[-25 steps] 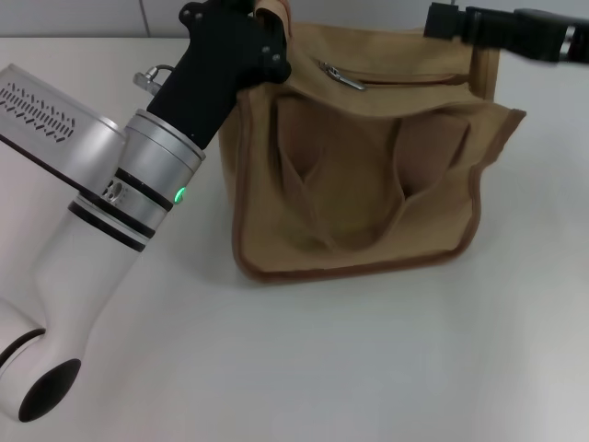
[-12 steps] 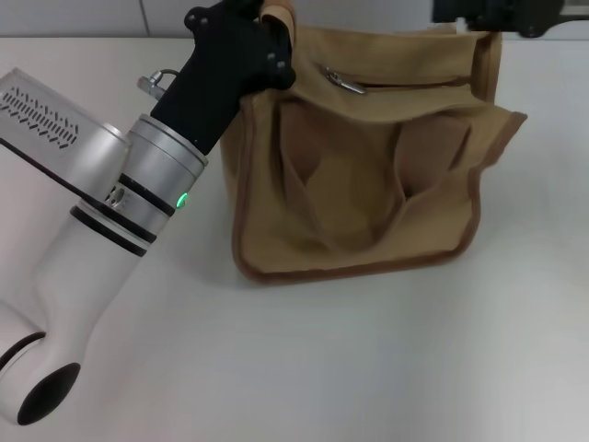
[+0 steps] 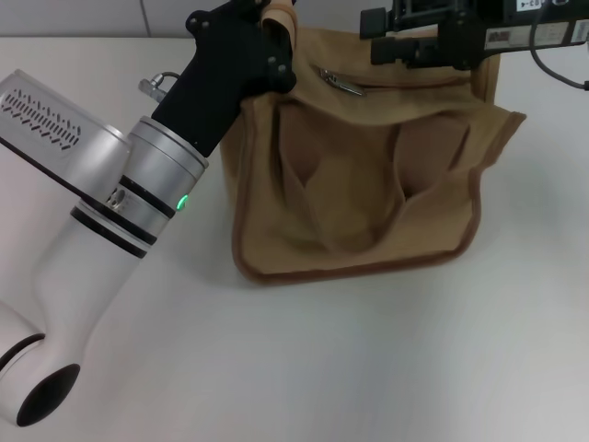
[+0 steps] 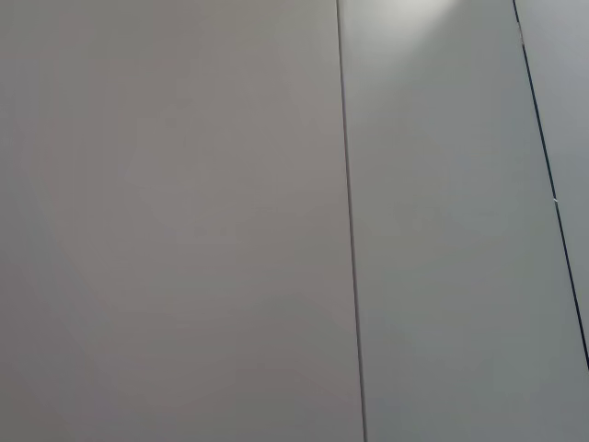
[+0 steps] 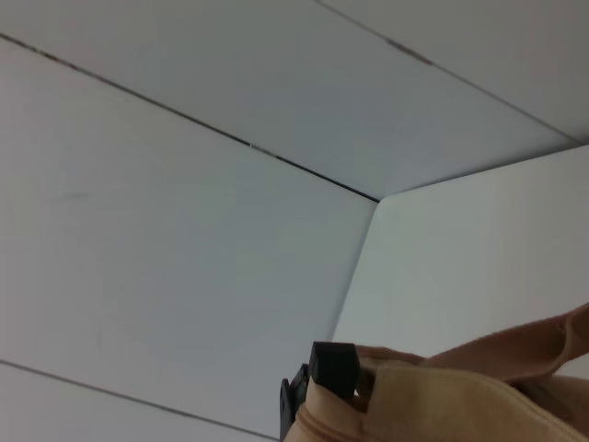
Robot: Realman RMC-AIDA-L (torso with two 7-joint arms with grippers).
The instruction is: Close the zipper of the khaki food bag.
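Observation:
The khaki food bag (image 3: 359, 193) stands on the white table, its two flat handles hanging down the front. Its zipper (image 3: 414, 82) runs across the top panel, and the silver slider (image 3: 341, 80) lies near the left end. My left gripper (image 3: 262, 23) is at the bag's top left corner, shut on the fabric there. My right gripper (image 3: 373, 35) hovers open just over the top panel, a little right of and behind the slider. In the right wrist view the bag's rim (image 5: 433, 405) shows with a black fingertip (image 5: 331, 362) on it.
The white table (image 3: 386, 368) stretches in front of and to the right of the bag. My left arm's silver and white forearm (image 3: 110, 212) crosses the left side. A grey panelled wall (image 4: 184, 221) fills the left wrist view.
My right gripper has swung left from the bag's right end to above the top panel near the slider. The left gripper and the bag have stayed put.

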